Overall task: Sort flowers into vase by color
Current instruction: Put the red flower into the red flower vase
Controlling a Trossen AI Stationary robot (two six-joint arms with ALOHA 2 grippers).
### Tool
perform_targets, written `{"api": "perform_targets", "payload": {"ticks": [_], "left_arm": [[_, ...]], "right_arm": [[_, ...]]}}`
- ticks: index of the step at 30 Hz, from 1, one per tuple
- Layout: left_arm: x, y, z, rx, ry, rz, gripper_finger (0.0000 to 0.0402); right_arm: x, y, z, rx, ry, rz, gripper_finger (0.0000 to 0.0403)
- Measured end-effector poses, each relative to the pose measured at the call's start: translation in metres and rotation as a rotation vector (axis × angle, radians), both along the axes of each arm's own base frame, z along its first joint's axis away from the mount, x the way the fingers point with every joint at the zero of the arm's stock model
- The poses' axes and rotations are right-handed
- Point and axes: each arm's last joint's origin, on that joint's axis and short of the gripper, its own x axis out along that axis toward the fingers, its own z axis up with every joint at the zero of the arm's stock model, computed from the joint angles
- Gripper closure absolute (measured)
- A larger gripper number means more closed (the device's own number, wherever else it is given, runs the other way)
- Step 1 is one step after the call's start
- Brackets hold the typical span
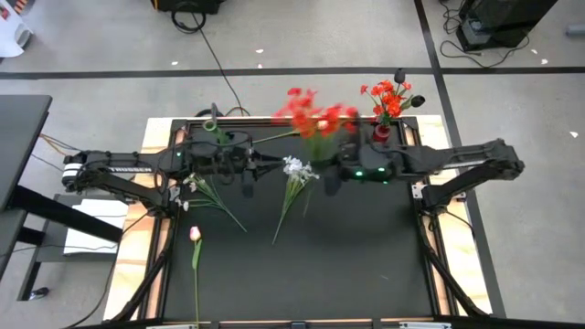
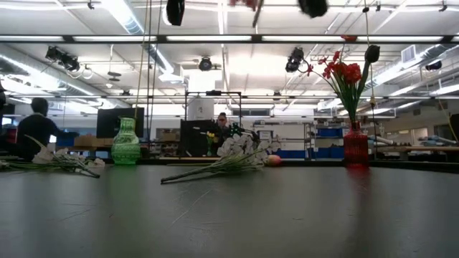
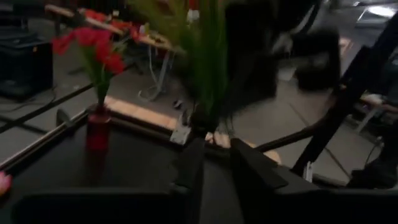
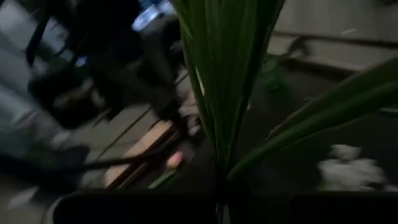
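Clock bearings are read from the high view, with 12 o'clock at the table's point(image 1: 366, 265) far edge.

The right pincer point(image 1: 321, 170) hangs above the middle of the table, just toward 12. It is closed on the green stems of a red bunch point(image 1: 315, 114). The blooms point toward 12 and the bunch is clear of the table. In the right wrist view the long green leaves point(image 4: 224, 74) rise straight out from between that pincer's own fingers.

The left pincer point(image 3: 214, 165) sits just at 9 o'clock of the right one, facing it. Its two fingers point(image 3: 189, 168) stand a little apart with nothing between them. The cut ends of the held stems point(image 3: 200, 115) are just beyond their tips; whether they touch cannot be told.

The red vase point(image 1: 382, 131) stands near the 1 o'clock corner and already holds red flowers point(image 1: 391, 96), upright. The green vase point(image 1: 212, 128) stands near the 11 o'clock corner.

A white bunch point(image 1: 297, 172) lies at the table's centre, below the two pincers, with its stems trailing toward 7 o'clock. A second white bunch point(image 1: 196, 183) lies toward 9 o'clock, under the left arm. A single pink bud point(image 1: 195, 234) lies toward 8 o'clock, its stem running to the near edge.

In the room behind the table, a person point(image 2: 36, 125) sits off to one side.
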Motion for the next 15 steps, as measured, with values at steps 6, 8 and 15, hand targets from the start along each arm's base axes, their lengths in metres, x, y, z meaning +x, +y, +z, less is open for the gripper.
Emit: {"api": "perform_targets", "payload": {"ticks": [6,8,15], "left_arm": [[-0.001,0.008,-0.007,-0.005,0.071,0.051,0.0262],[-0.002,0.011,-0.008,-0.005,0.077,0.070,0.0258],[-0.002,0.014,-0.010,0.018,0.109,0.079,0.0256]], "right_arm": [[-0.036,0.002,0.002,-0.038,0.087,-0.280,0.0387],[-0.047,0.003,0.001,-0.043,0.111,-0.366,0.0387],[-0.072,0.004,-0.017,-0.037,0.233,-0.576,0.0388]]}}
